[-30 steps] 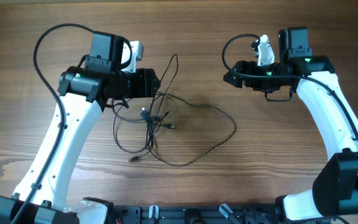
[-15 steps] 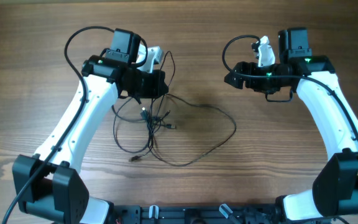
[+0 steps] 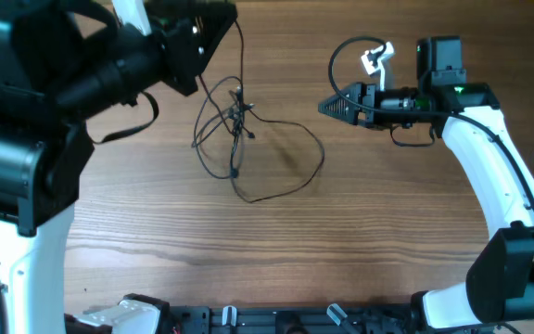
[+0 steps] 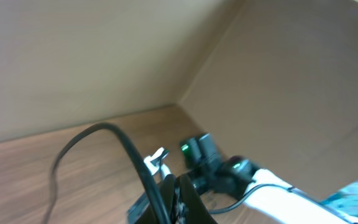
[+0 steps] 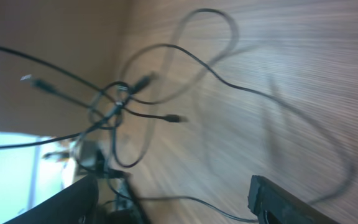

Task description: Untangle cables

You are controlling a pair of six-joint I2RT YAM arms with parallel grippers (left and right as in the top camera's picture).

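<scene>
My left arm is raised high, and its gripper (image 3: 221, 17) is shut on the cables (image 3: 237, 107) at the table's far edge. The thin black cords hang from it in a knot, with loose loops (image 3: 290, 181) hanging above the wood. In the left wrist view the gripper (image 4: 180, 202) shows pinched jaws with a black cord (image 4: 138, 165) running up past them. My right gripper (image 3: 325, 107) points left at the loops, open and holding nothing. Its wrist view shows the knot (image 5: 117, 93) ahead, and one strand (image 5: 191, 199) crosses between the spread fingers (image 5: 278, 199) of the gripper (image 5: 176, 194).
The wooden table (image 3: 406, 232) is bare. A brown wall (image 4: 278, 74) rises behind the far edge. My right arm (image 4: 253, 180) shows in the left wrist view. The large left arm (image 3: 26, 139) blocks the overhead view's left side.
The left gripper closed on the cables, then rose and swung toward the far edge, pulling the tangle up and away. The right gripper turned and reached slightly left toward the loops.
</scene>
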